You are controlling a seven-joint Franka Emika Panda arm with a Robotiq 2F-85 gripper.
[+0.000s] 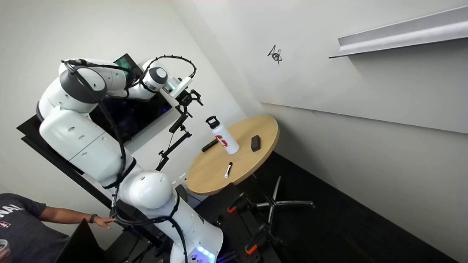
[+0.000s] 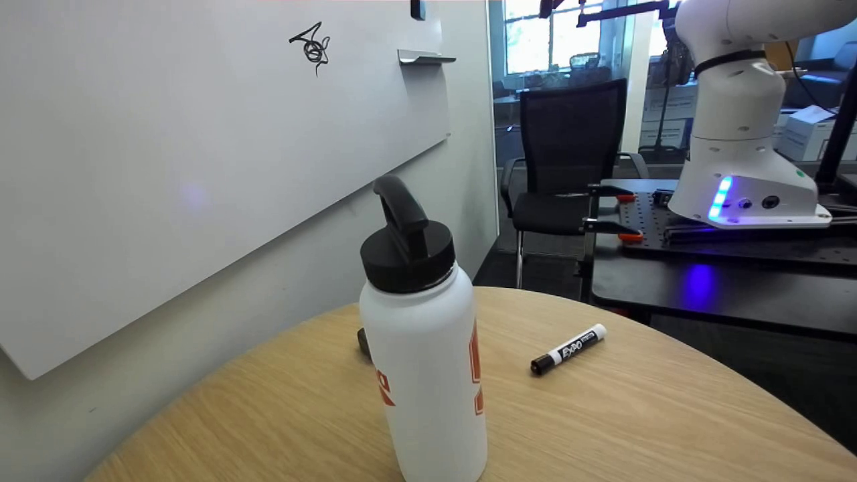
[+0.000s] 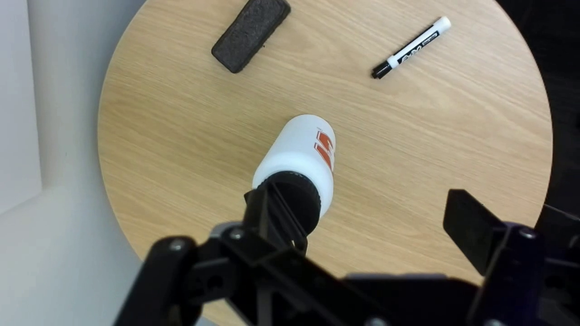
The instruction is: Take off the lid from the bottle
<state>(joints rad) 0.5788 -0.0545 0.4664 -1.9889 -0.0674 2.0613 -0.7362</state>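
The white bottle (image 1: 227, 141) with red-orange markings stands upright on the round wooden table. It also shows in an exterior view (image 2: 428, 375) and in the wrist view (image 3: 297, 140). Its black lid (image 2: 410, 258) with a carrying loop is on the bottle's neck. My gripper (image 1: 196, 110) is open and empty, above the lid and off to one side, apart from it. In the wrist view, the gripper (image 3: 358, 203) shows its fingers wide apart. The left finger overlaps and partly hides the lid (image 3: 302, 194); bare tabletop shows between the fingers.
A dark eraser (image 3: 250, 34) and a white marker with black cap (image 3: 411, 47) lie on the table (image 1: 204, 175). A black elongated object (image 1: 209, 145) is behind the bottle. A whiteboard (image 2: 201, 167) is on the wall beside the table. A person (image 1: 29, 223) is at lower left.
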